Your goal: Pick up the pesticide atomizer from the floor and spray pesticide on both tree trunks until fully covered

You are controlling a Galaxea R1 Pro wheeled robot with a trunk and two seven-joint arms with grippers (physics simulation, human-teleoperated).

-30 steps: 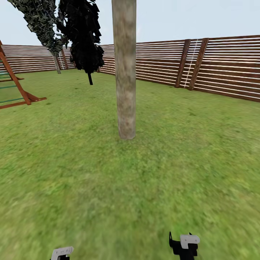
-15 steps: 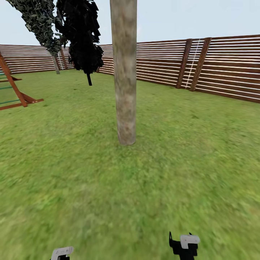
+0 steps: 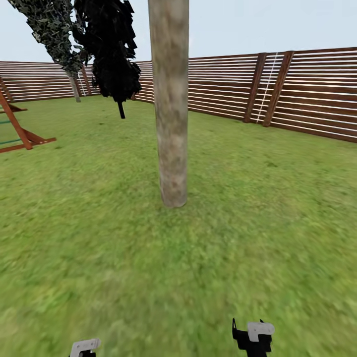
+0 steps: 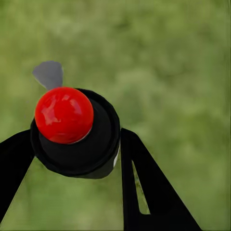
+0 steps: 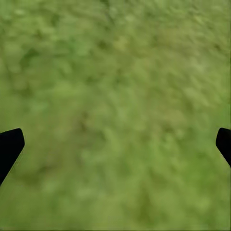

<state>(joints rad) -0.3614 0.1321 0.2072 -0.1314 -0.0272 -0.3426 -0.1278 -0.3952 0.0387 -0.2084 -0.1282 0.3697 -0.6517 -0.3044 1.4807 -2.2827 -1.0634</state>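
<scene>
**Atomizer in the left gripper, trunk dead ahead**

Head view: a thick, mottled pale grey-brown tree trunk [image 3: 171, 109] stands at twelve o'clock on the lawn [image 3: 258, 238], its base well short of the slatted wooden fence [image 3: 307, 94]. At about eleven o'clock, farther off, hangs a near-black cone-shaped tree [image 3: 111, 49]; a wooden play frame [image 3: 17, 131] sits at ten o'clock. Low in the picture, parts of both arms show – grey at seven o'clock, black and grey at five.

Left wrist view: the left gripper [image 4: 72, 154] is clamped on the pesticide atomizer [image 4: 74, 132] – black body, red round cap – with a finger at each side, over blurred grass.

Right wrist view: the right gripper [image 5: 115, 144] has its fingertips [image 5: 9, 147] spread wide, holding nothing, above grass.
</scene>
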